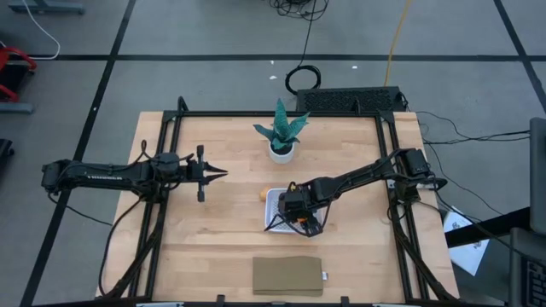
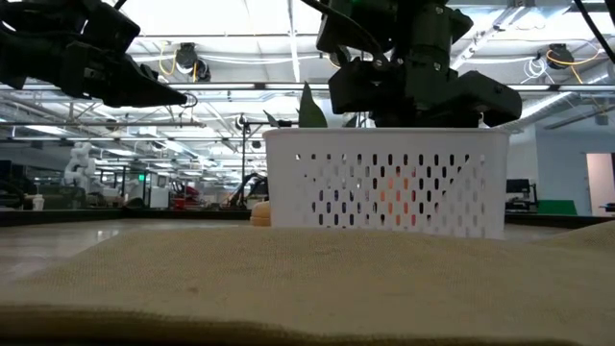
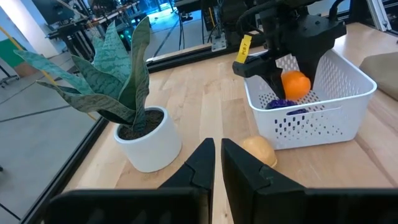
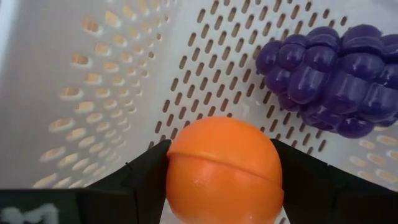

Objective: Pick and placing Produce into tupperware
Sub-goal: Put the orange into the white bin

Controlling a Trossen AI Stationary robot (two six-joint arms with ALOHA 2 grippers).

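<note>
The white tupperware (image 1: 275, 205) sits mid-table. My right gripper (image 1: 299, 213) reaches down into it, part open around the orange ball (image 4: 224, 171). The dark purple lump (image 4: 329, 74) lies on the dotted bottom beside the ball and also shows in the left wrist view as the purple lump (image 3: 283, 104). The tan-orange piece (image 3: 258, 149) rests on the table just outside the tupperware's left wall, seen from above as the tan piece (image 1: 263, 194). My left gripper (image 1: 215, 173) hovers shut over the table's left half, pointing toward the tupperware. My right gripper has the orange ball (image 3: 296, 84) between its two fingers (image 4: 146, 177), one on each side of the ball's widest part. The fingers come from above, pointing down into the tupperware. The ball rests inside the walls, on the dotted bottom.
A green spiky plant in a white pot (image 1: 281, 141) stands toward the far edge, behind the tupperware. A flat tan-brown pad (image 1: 287, 275) lies at the near edge. Bare wood (image 1: 213, 230) stretches between my left gripper and the pad.
</note>
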